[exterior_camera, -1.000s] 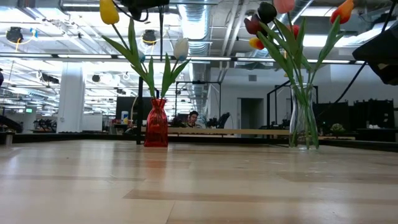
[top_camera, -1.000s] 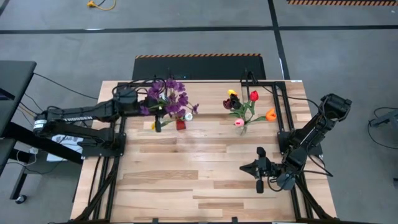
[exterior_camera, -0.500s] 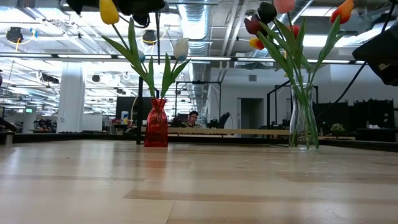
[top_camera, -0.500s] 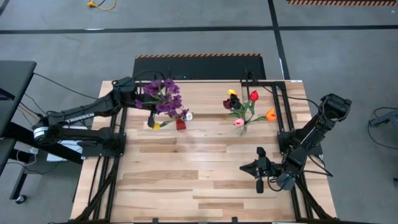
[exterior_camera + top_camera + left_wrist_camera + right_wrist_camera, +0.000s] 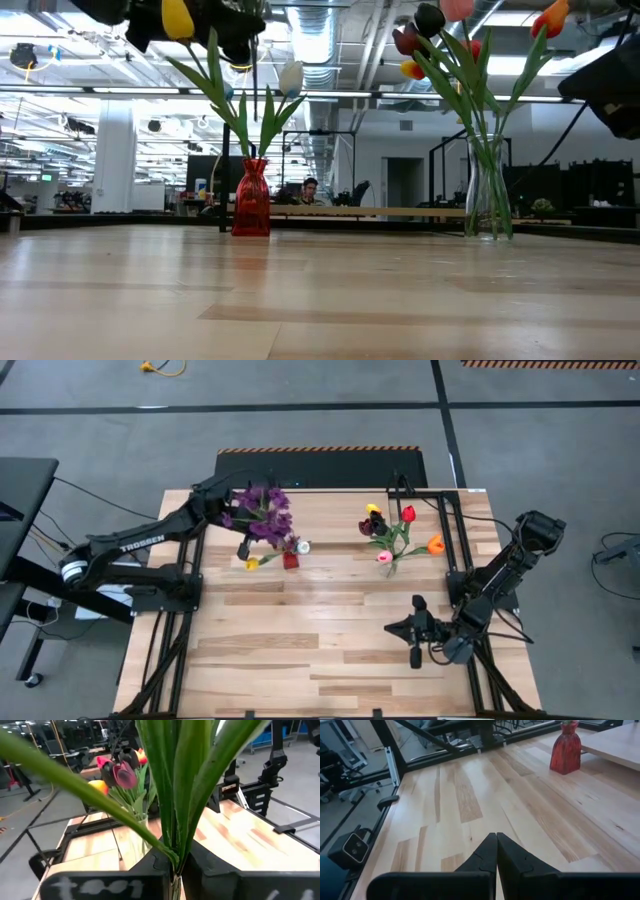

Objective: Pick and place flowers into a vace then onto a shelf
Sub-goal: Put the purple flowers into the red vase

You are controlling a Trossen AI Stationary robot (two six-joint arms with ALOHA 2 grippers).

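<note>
My left gripper (image 5: pixel 232 510) hangs over the table's far left part, shut on a purple-blossomed sprig (image 5: pixel 263 515) with green stems. Below it a red vase (image 5: pixel 290 560) stands on the table and holds a yellow tulip (image 5: pixel 175 18) and a white tulip (image 5: pixel 290 76). To the right, a clear glass vase (image 5: pixel 488 200) holds several tulips (image 5: pixel 392 532). The shelf (image 5: pixel 620 740) is the raised board beyond the red vase. Near the table's right edge my right gripper (image 5: pixel 395 628) hangs shut on nothing. My left gripper pinches the sprig's bunched green stems (image 5: pixel 175 860) between its two fingers, near their lower end. The fingers lie about level and across the stems. The stems and leaves rise steeply from the hold, and the sprig is lifted clear of the table.
Black frame rails (image 5: pixel 455 535) run along both table sides. Bare plank tabletop (image 5: pixel 300 650) fills the near half between the arms. A person sits in the room far behind the table (image 5: pixel 311 188).
My left gripper has sunk a little with the purple sprig and turned slightly, staying shut on it. The sprig has gone with it, still clear of the table. The vases have kept their places.
</note>
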